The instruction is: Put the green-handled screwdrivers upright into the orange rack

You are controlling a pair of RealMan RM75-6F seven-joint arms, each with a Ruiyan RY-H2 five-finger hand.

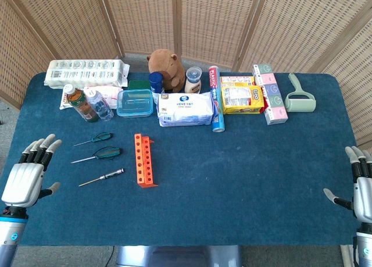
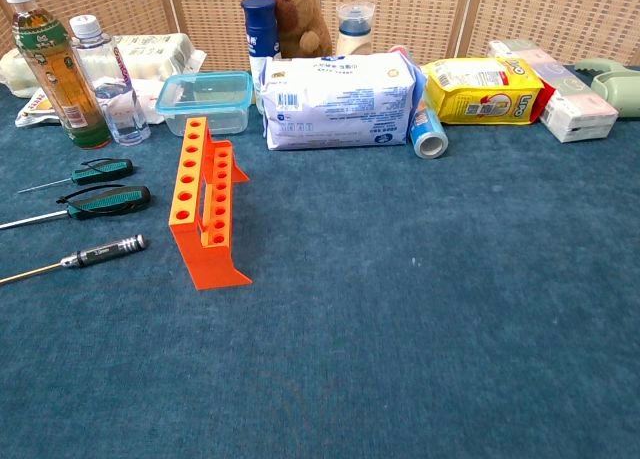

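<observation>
An orange rack (image 1: 144, 160) (image 2: 200, 201) with a row of holes stands on the blue table, left of centre. Two green-handled screwdrivers lie flat to its left: a small one (image 1: 101, 137) (image 2: 102, 170) farther back and a larger one (image 1: 107, 153) (image 2: 108, 200) in front of it, tips pointing left. A black-and-silver screwdriver (image 1: 108, 175) (image 2: 104, 250) lies nearest me. My left hand (image 1: 28, 174) hovers open at the table's left edge, left of the tools. Over at the right edge my right hand (image 1: 361, 185) is open too. Neither hand shows in the chest view.
Along the back sit a tea bottle (image 1: 79, 103), water bottle (image 1: 100, 104), clear blue-lidded box (image 1: 135, 102), white wipes pack (image 1: 186, 109), capybara toy (image 1: 166, 68), blue can (image 1: 217, 124), yellow packet (image 1: 242, 98), pastel boxes (image 1: 271, 95) and lint roller (image 1: 299, 97).
</observation>
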